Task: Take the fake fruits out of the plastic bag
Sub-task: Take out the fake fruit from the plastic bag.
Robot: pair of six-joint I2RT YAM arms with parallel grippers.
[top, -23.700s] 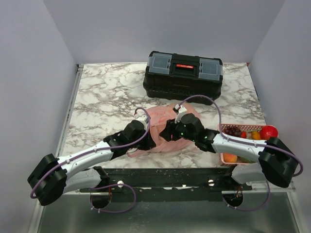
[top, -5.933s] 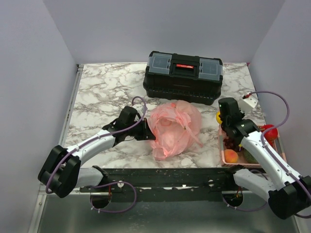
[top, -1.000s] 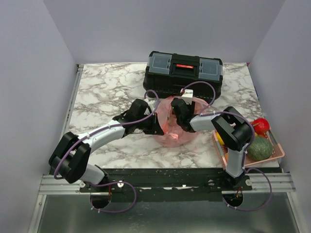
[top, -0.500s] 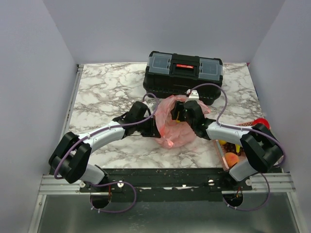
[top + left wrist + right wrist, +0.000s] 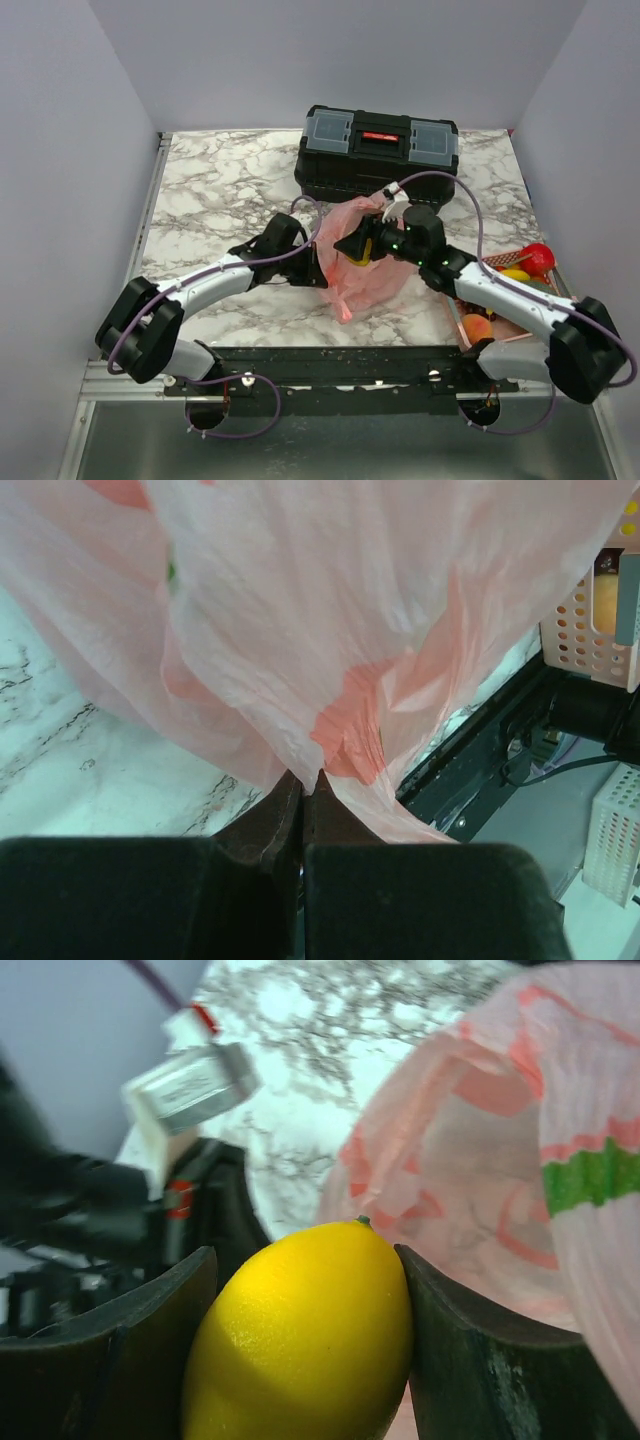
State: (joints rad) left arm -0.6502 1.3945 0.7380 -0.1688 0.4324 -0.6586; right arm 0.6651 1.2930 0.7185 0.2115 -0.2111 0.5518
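Right claw (image 5: 357,247) is clenched on a yellow fruit (image 5: 300,1345) held at the plastic bag (image 5: 300,610) mouth, the bag being pinched by left claw (image 5: 303,783); other fruits (image 5: 537,257) are noted in the basket (image 5: 582,640), any remainder being hidden.

A second ago the right hand (image 5: 355,247) was down in the mouth of the plastic bag (image 5: 368,285); it has come up, with a yellow fruit (image 5: 300,1345) now clamped between its fingers (image 5: 480,1360) at the bag's rim. The right arm has unfolded, its forearm now lying across the basket (image 5: 467,322). The bag sags longer toward the near edge of the worktop (image 5: 220,190)
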